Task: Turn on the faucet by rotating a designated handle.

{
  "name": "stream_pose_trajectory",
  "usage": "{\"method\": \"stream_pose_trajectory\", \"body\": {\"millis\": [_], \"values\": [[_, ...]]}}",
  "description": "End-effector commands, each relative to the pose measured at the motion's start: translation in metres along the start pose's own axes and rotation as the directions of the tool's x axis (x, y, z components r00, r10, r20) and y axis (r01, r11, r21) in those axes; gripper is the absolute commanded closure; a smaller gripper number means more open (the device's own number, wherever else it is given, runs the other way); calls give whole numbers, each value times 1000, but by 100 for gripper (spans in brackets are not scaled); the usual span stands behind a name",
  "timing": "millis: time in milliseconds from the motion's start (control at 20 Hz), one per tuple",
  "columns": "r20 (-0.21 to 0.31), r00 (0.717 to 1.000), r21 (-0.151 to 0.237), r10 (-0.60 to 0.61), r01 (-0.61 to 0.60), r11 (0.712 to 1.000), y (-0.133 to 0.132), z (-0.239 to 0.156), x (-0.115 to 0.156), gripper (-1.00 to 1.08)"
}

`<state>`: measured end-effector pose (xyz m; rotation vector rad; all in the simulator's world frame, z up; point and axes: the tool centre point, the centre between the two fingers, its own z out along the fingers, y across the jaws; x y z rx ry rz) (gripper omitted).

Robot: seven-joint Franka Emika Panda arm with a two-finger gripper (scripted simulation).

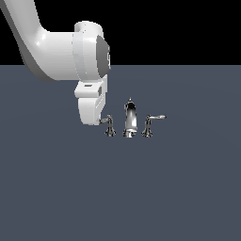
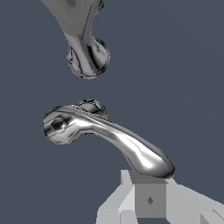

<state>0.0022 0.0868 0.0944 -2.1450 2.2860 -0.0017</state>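
The chrome faucet stands mid-scene with its tall central spout and two short levers. The handle is the lever at the exterior view's left; its thin arm points toward my hand. My gripper hangs right beside that arm's tip. In the wrist view the handle runs across the picture and its rounded tip sits right against my gripper. The fingers show together with no gap and nothing between them. The spout's base shows beyond the handle.
The twin right lever stands on the spout's other side, its arm pointing to the exterior view's right. The set rests on a flat dark blue-grey floor. My white arm comes in from the upper left of the exterior view.
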Motion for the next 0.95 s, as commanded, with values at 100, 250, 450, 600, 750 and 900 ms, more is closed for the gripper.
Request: {"method": "stream_pose_trajectory", "body": {"millis": [100,250,450,600,750,900], "values": [[-4,1000,-5,17,-17,1000,9,0,29,108],[-4,1000,-5,18,-18,1000,13,0,38,108],[3,1000,-5,-5,5,1000,7,0,34,108],[1,1000,-5,4,-4,1000,3,0,54,108],[-2,1000,-5,12,-12,1000,-2,0,73,108],[-4,1000,-5,18,-18,1000,-5,-1,86,108]]}}
